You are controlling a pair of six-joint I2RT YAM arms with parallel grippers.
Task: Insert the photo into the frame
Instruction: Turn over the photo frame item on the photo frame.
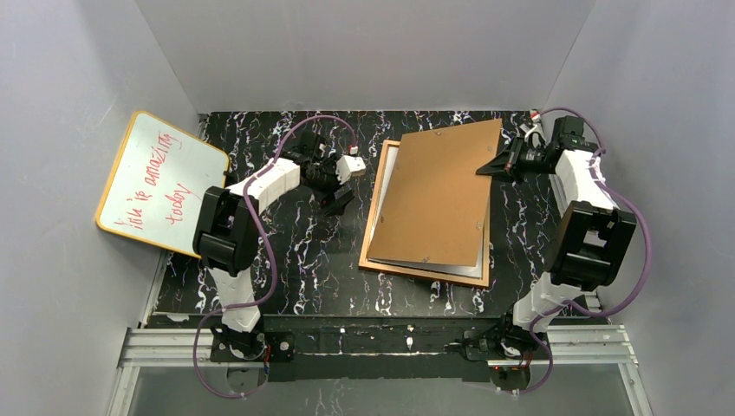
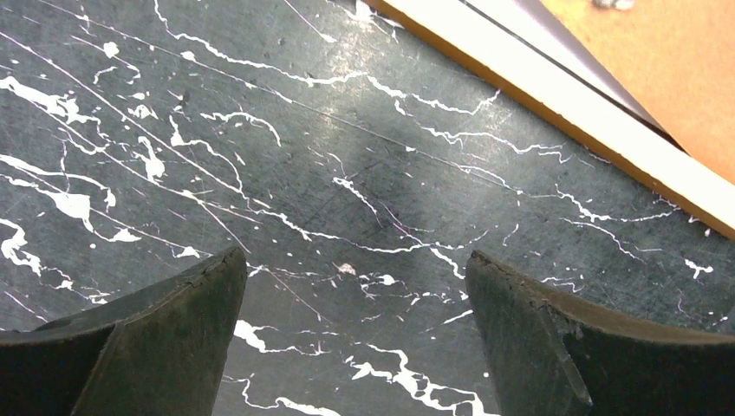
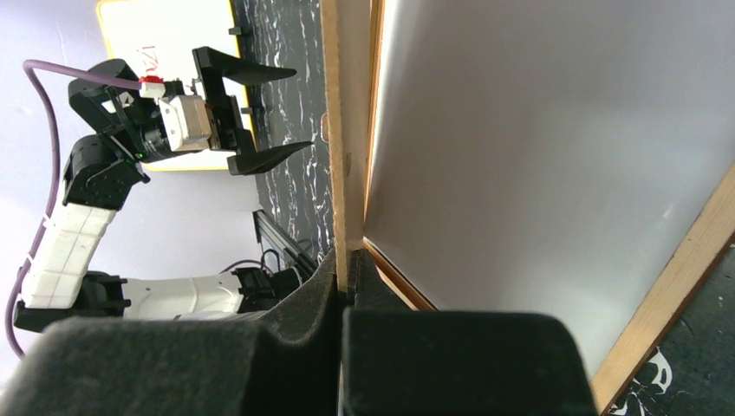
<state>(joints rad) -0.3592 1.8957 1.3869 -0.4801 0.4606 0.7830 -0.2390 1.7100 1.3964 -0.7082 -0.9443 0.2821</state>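
Observation:
The orange-brown frame (image 1: 379, 263) lies flat in the middle of the table, its border also in the left wrist view (image 2: 563, 95) and the right wrist view (image 3: 676, 286). Inside it the photo (image 3: 537, 156) shows only as a plain white sheet (image 1: 387, 186). A brown backing board (image 1: 433, 195) lies skewed over both, its far right corner lifted. My right gripper (image 1: 490, 167) is shut on the board's right edge, the board edge-on (image 3: 347, 130) between its pads. My left gripper (image 1: 334, 186) hangs open over bare table (image 2: 354, 258), left of the frame.
A yellow-edged whiteboard (image 1: 160, 182) with red writing leans against the left wall. The black marbled table (image 1: 303, 251) is walled in grey on three sides. A metal rail (image 1: 381, 342) with both arm bases runs along the near edge.

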